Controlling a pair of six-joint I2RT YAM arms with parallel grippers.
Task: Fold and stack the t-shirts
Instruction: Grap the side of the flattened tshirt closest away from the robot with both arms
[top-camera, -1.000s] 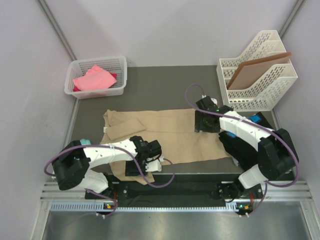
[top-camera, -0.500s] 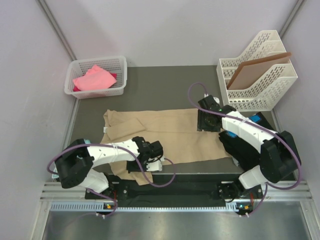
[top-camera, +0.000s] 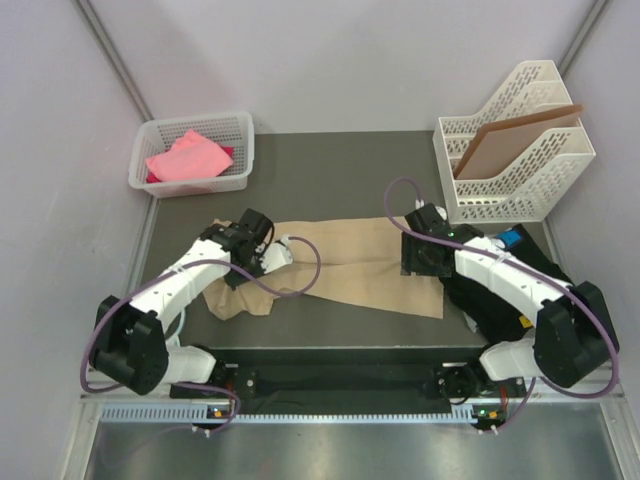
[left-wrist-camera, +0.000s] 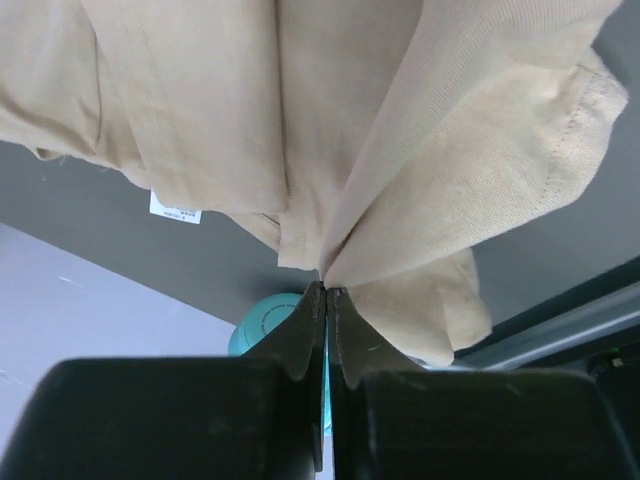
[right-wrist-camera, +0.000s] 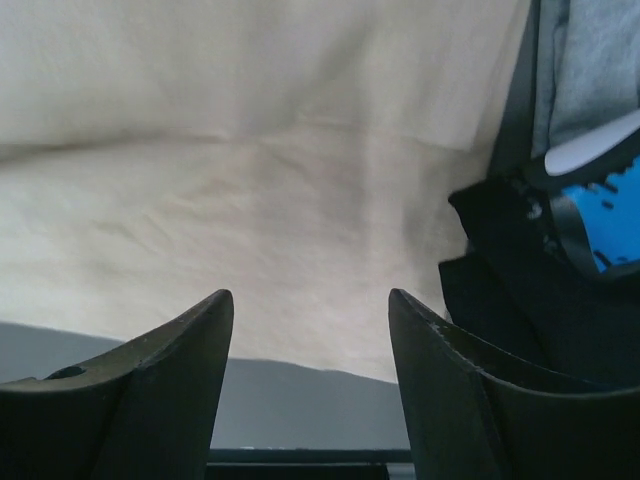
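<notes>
The tan t-shirt (top-camera: 350, 262) lies across the dark table, bunched at its left end. My left gripper (top-camera: 268, 250) hangs over that end, shut on a pinched fold of the tan t-shirt (left-wrist-camera: 400, 150), which drapes away from the left gripper (left-wrist-camera: 327, 290). Its white label (left-wrist-camera: 175, 208) shows beyond. My right gripper (top-camera: 420, 255) hovers over the shirt's right part; in the right wrist view the right gripper (right-wrist-camera: 310, 295) is open with flat tan cloth (right-wrist-camera: 250, 150) below. A pink t-shirt (top-camera: 188, 155) sits in the basket. Black cloth (top-camera: 485, 300) and a blue patch (top-camera: 510, 239) lie under the right arm.
A white basket (top-camera: 240, 140) stands at the back left. A white file rack (top-camera: 520, 190) with a brown board (top-camera: 510, 140) stands at the back right. A small teal round object (left-wrist-camera: 262, 318) sits by the left wall. Grey walls close three sides.
The left gripper closed on the shirt's near edge and carried it up and back to the left, folding cloth over. The right gripper shifted slightly toward the front.
</notes>
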